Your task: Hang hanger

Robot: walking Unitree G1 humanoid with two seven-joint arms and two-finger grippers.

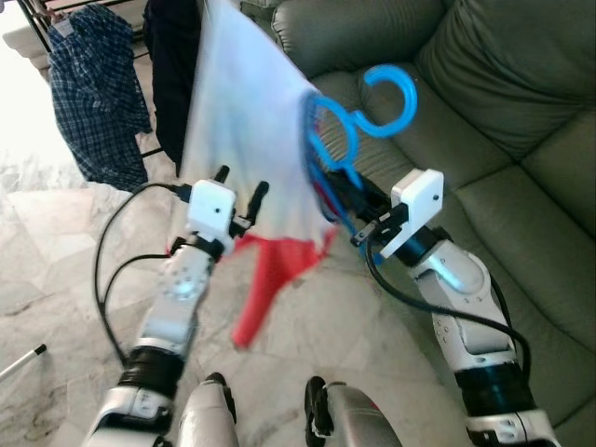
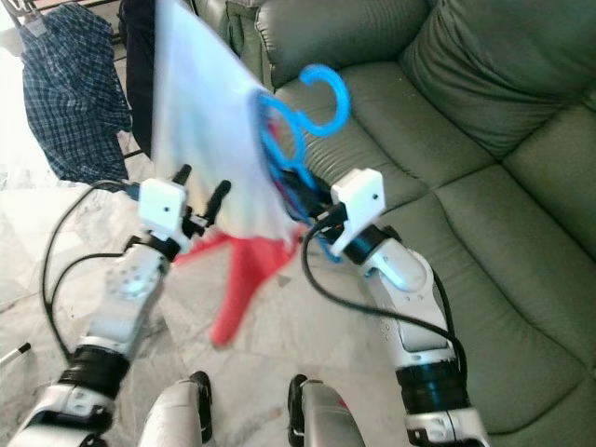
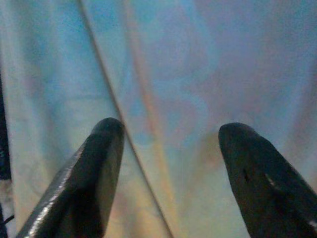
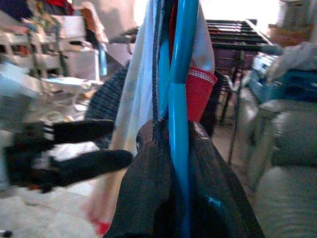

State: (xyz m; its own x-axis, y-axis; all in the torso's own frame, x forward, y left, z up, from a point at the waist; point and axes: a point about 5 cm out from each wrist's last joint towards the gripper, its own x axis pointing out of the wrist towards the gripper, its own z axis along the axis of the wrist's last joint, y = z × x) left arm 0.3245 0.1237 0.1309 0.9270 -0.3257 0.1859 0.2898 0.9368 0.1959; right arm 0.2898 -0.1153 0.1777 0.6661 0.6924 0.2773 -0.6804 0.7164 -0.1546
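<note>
A blue plastic hanger (image 1: 386,98) carries a white and red garment (image 1: 247,140), its hook curling up over the sofa. My right gripper (image 1: 346,203) is shut on the hanger's blue bar (image 4: 179,124), holding it up in front of me. To the left, my left gripper (image 1: 239,193) stands open just before the hanging white cloth (image 3: 198,74), fingers (image 3: 99,168) apart with nothing between them. A red part of the garment (image 1: 265,279) dangles below.
A grey-green leather sofa (image 1: 503,121) spans the right side. At the back left a black drying rack (image 1: 42,23) holds a blue checked shirt (image 1: 98,93) and a dark garment (image 1: 168,65). Marble floor (image 1: 56,261) lies below, with a white stick (image 1: 20,361) at the left edge.
</note>
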